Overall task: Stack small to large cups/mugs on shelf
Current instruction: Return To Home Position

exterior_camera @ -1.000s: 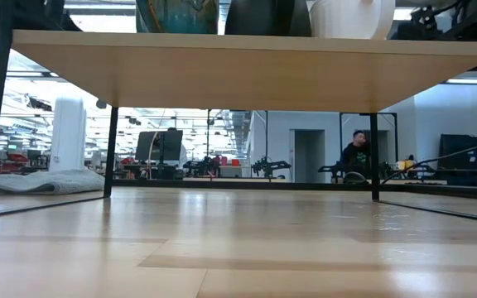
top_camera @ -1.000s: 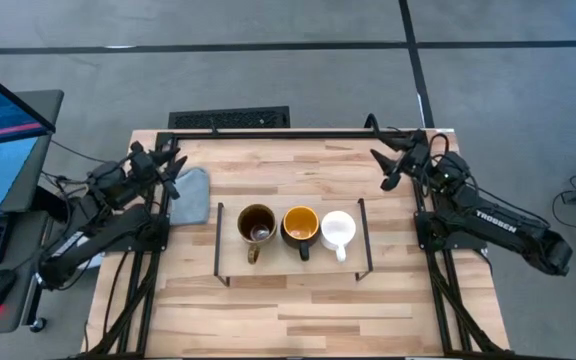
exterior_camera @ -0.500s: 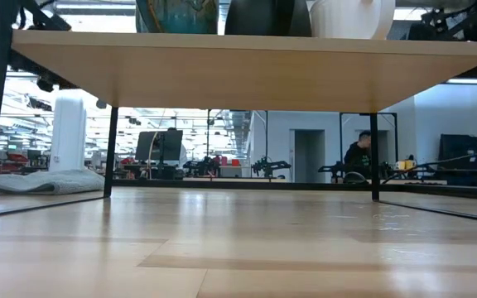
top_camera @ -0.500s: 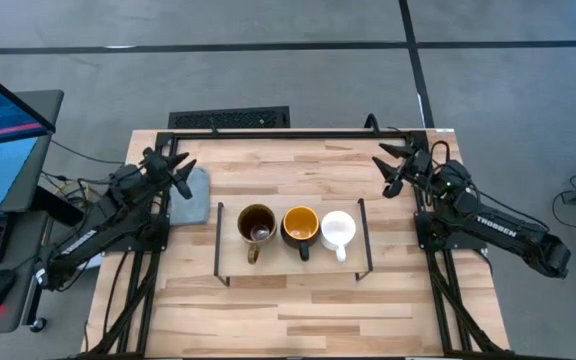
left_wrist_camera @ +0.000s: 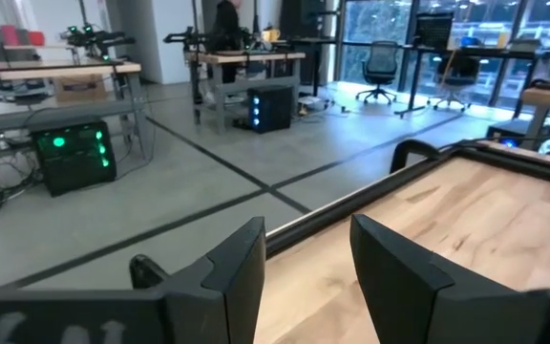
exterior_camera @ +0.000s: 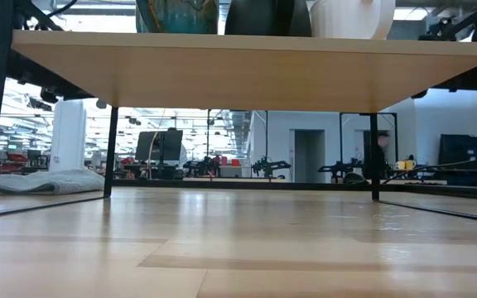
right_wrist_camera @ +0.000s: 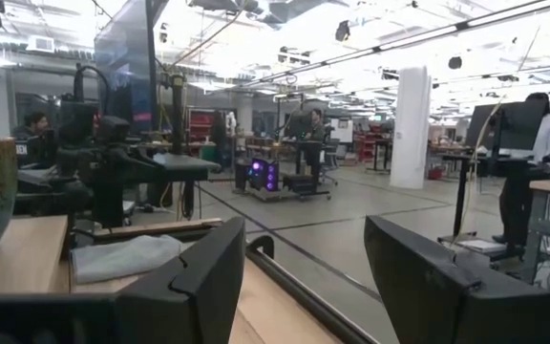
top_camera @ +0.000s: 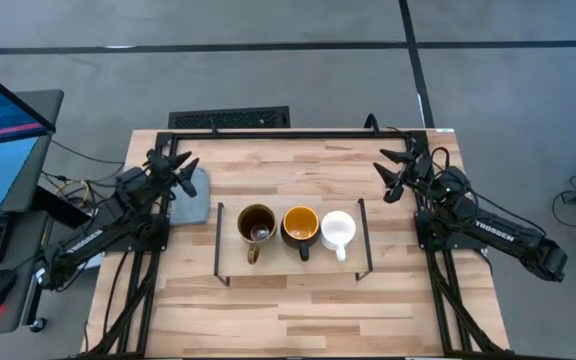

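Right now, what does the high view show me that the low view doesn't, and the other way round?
Only the high view shows the mugs' insides, picture left to right: olive-brown mug, dark mug, white mug. It also shows the left claw and right claw whole, both open, off to either side of the shelf. Only the low view shows the shelf's underside, the tabletop beneath it and the room behind. Both show the shelf, the three mugs on it and the grey cloth.
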Robot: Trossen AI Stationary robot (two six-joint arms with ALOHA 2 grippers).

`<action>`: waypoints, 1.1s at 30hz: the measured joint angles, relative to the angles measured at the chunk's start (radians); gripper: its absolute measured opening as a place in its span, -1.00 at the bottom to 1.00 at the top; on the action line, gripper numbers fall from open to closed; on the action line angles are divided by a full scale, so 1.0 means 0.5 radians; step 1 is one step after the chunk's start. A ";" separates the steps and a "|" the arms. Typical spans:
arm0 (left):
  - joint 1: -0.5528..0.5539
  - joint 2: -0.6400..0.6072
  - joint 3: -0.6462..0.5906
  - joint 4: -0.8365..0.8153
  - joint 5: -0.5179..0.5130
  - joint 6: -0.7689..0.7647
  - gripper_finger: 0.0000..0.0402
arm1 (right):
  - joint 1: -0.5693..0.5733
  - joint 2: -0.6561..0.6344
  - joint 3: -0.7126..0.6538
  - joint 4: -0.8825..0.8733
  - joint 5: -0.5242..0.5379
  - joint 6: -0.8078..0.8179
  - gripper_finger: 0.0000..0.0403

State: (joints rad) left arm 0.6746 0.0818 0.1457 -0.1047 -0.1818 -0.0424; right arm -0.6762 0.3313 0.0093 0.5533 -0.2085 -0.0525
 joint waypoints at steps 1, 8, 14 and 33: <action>0.000 0.000 -0.001 -0.003 -0.017 0.001 -0.27 | 0.000 0.000 0.000 0.001 0.000 -0.001 0.19; 0.000 0.000 -0.001 -0.003 -0.051 0.010 -0.27 | 0.000 0.000 0.000 0.024 0.000 -0.015 0.19; 0.000 0.000 -0.001 -0.097 -0.085 0.007 -0.27 | 0.000 0.000 0.000 0.009 0.000 -0.041 0.19; 0.001 0.002 -0.176 0.062 -0.203 -0.015 -0.27 | 0.022 -0.001 0.002 -0.057 0.000 -0.121 0.19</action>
State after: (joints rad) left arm 0.6750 0.0826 0.0575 -0.0738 -0.2833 -0.0500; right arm -0.6651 0.3309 0.0101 0.5250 -0.2085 -0.1130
